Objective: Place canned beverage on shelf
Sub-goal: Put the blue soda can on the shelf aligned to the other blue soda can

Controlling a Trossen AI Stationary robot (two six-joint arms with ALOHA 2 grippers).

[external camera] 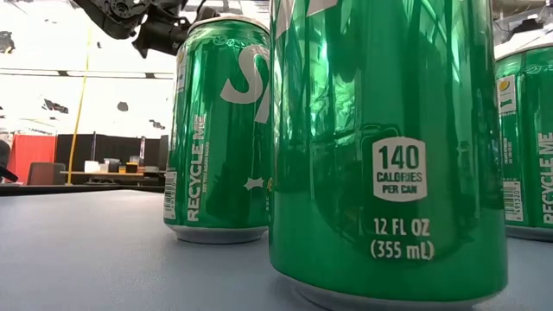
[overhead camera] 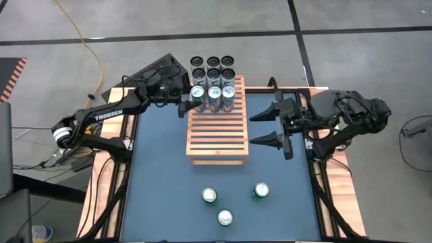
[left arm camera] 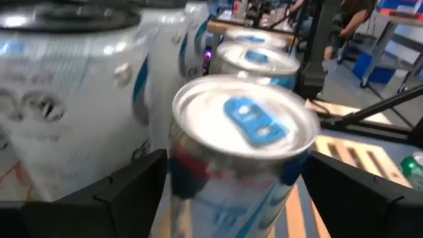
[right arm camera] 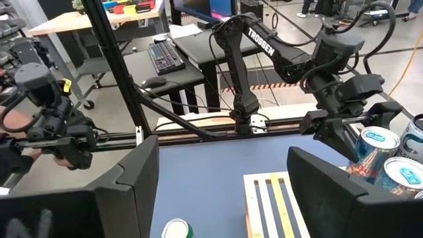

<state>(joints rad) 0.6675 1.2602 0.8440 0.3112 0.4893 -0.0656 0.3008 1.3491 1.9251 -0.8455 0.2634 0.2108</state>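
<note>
The wooden slatted shelf [overhead camera: 216, 131] lies mid-table. Three silver cans with blue tabs stand upright in a row on its far end [overhead camera: 214, 94]. My left gripper [overhead camera: 192, 101] reaches in level from the table's left and is open. Its fingers stand on either side of the leftmost can [left arm camera: 244, 125] with narrow gaps showing. My right gripper [overhead camera: 255, 128] hangs open and holds nothing, above the table just right of the shelf. Three green cans [overhead camera: 225, 217] stand upright on the blue table near its front edge.
Several dark-topped cans [overhead camera: 212, 67] stand packed together on the shelf's far end, close to my left gripper. The shelf's near slats [right arm camera: 271, 198] are bare. The green cans [external camera: 389, 147] fill the low view. Wooden borders run along the table's left and right sides.
</note>
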